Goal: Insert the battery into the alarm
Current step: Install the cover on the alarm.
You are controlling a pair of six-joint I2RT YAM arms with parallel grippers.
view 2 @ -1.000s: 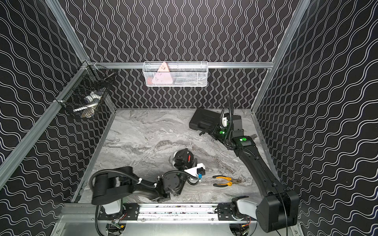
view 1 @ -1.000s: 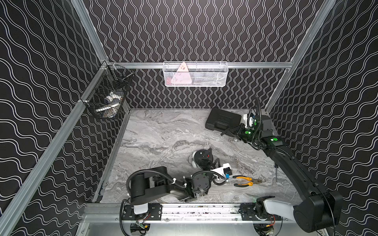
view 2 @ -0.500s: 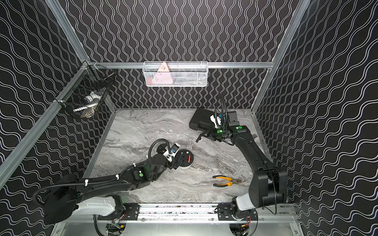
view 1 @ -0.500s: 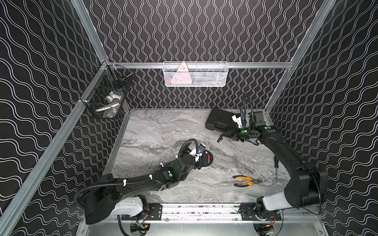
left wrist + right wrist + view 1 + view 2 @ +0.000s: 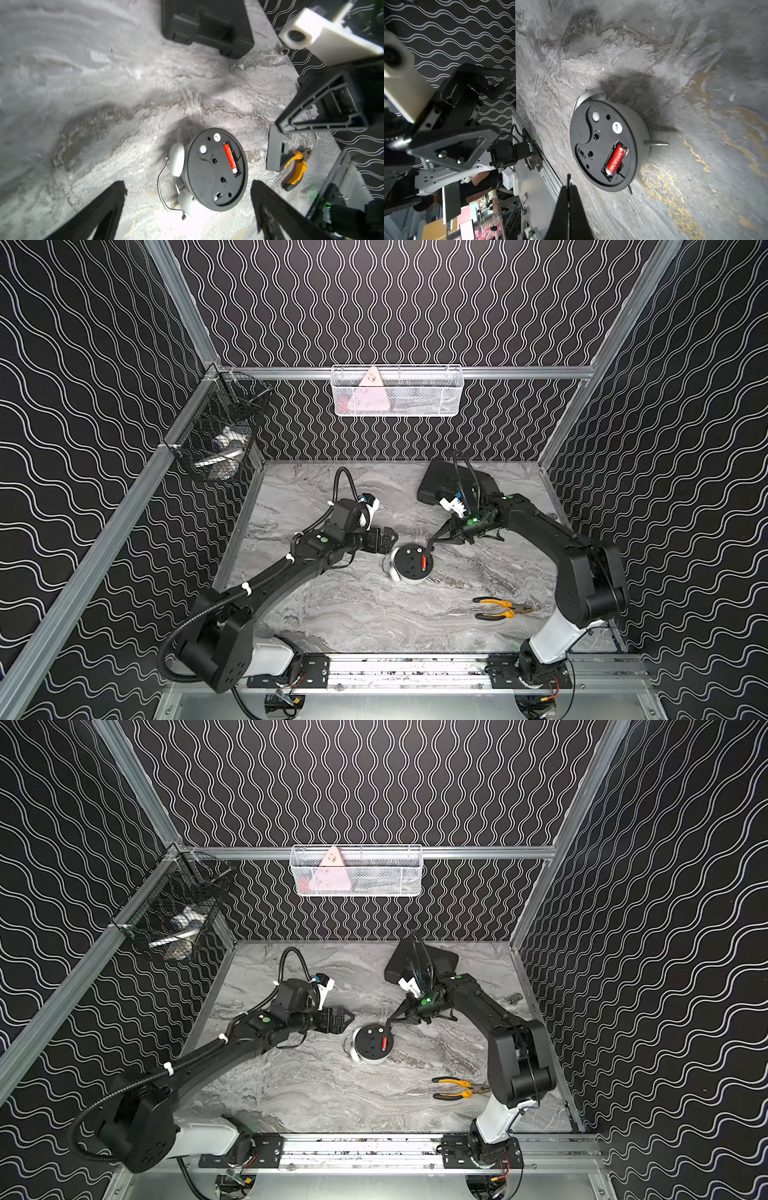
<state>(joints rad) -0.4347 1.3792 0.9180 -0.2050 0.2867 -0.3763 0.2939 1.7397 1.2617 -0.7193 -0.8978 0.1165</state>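
The red battery (image 5: 616,160) lay lengthwise in the back-panel slot of the alarm clock (image 5: 593,145), which rested face-down on the marble table (image 5: 675,62) so the slot faced up. My right gripper (image 5: 568,180), pinched together and empty, hovered just beside the rim, a narrow tip fit, I judged, for pressing the cell home. My left gripper (image 5: 385,540) gaped wide, holding nothing, near the bells (image 5: 176,160), placed to steady the clock

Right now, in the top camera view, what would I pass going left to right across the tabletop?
The left gripper, open → alarm, face down, battery in its back slot → yellow-handled pliers. The black case and shut right gripper overlap the alarm sideways, so they are left out.
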